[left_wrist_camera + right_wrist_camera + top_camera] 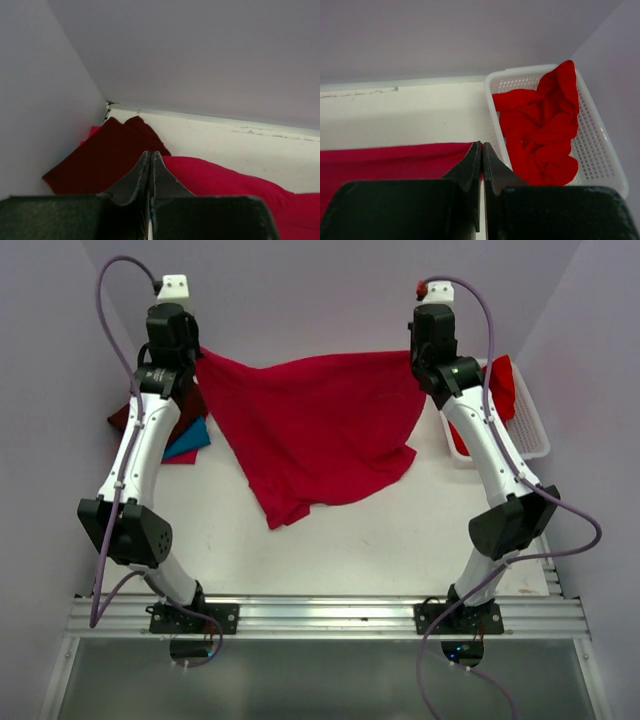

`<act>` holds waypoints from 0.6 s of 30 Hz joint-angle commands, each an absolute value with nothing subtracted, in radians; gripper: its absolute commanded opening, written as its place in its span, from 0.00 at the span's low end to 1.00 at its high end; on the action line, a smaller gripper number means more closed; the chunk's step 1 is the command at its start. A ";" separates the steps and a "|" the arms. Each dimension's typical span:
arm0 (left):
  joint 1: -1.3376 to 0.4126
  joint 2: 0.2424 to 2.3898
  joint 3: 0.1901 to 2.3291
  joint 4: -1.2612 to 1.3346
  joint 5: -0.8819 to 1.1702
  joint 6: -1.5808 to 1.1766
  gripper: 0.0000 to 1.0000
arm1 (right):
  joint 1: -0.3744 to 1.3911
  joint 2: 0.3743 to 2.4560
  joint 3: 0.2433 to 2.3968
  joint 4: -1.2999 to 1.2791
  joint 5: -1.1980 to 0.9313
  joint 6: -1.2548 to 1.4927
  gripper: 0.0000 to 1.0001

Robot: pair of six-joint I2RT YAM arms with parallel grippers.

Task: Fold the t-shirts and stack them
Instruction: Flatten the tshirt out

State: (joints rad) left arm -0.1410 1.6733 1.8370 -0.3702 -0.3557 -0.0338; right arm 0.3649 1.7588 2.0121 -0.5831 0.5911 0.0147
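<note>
A crimson-pink t-shirt point(315, 430) hangs stretched between both grippers above the table, its lower part draping onto the table. My left gripper point(196, 352) is shut on its left top corner; the cloth shows beside the jaws in the left wrist view point(225, 187). My right gripper point(412, 352) is shut on its right top corner point(395, 160). A folded dark maroon shirt point(100, 160) lies at the far left with a teal blue one point(190, 438) under it. A bright red shirt point(540, 130) lies crumpled in the white basket point(600, 150).
The white lattice basket point(530, 425) stands at the far right against the wall. The folded stack point(165, 430) sits by the left wall under my left arm. Walls close in the back and both sides.
</note>
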 commanded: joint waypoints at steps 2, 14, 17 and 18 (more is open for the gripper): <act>-0.127 1.602 1.827 -0.321 -0.325 -0.089 0.00 | 0.365 1.760 2.074 -0.588 0.597 0.058 0.00; -0.316 1.321 1.669 -0.216 -0.485 0.075 0.00 | 0.567 1.481 1.798 -0.276 0.781 -0.148 0.00; -0.374 1.201 1.631 -0.206 -0.515 0.087 0.00 | 0.711 1.346 1.720 -0.143 0.862 -0.236 0.00; -0.374 1.177 1.629 -0.206 -0.521 0.094 0.00 | 0.748 1.345 1.703 -0.143 0.862 -0.270 0.00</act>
State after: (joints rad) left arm -0.3565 1.2957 1.6348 -0.3054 -0.4370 0.0441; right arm 0.6563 1.4578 1.7397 -0.3462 0.7460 -0.1238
